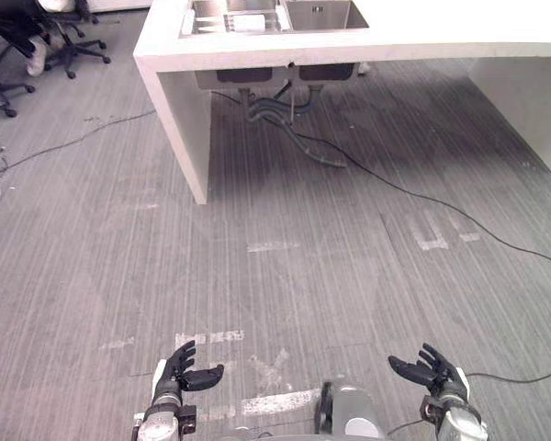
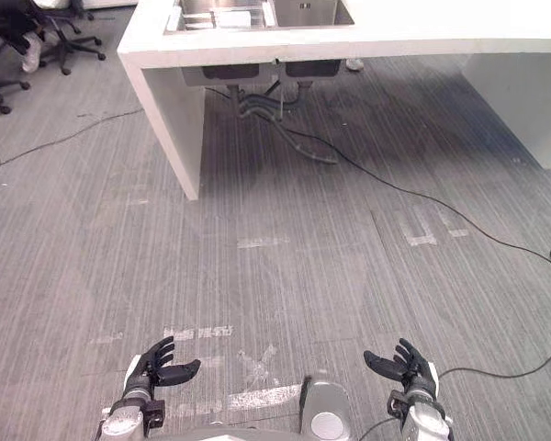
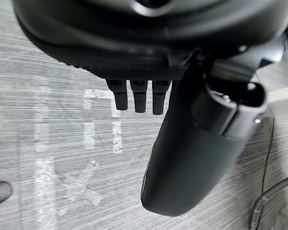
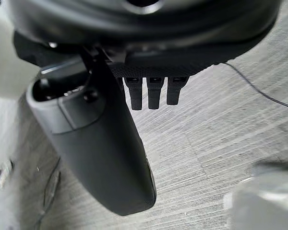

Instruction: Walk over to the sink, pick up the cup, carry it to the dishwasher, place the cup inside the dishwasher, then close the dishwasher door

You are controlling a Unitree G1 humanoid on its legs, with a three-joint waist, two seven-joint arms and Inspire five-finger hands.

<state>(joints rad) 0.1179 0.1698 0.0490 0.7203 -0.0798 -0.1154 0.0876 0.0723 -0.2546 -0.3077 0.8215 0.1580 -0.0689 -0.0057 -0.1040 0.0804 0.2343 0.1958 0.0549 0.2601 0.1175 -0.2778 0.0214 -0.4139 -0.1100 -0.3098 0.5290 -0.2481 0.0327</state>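
Steel two-basin sink in white counter

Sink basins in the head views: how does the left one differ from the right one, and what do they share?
The left basin holds a pale flat thing, too small to identify; the right basin looks like bare steel. The left basin lies nearer the end panel of the counter; the right basin sits further along the counter. Both are steel, set side by side in the white counter, with pipes beneath.
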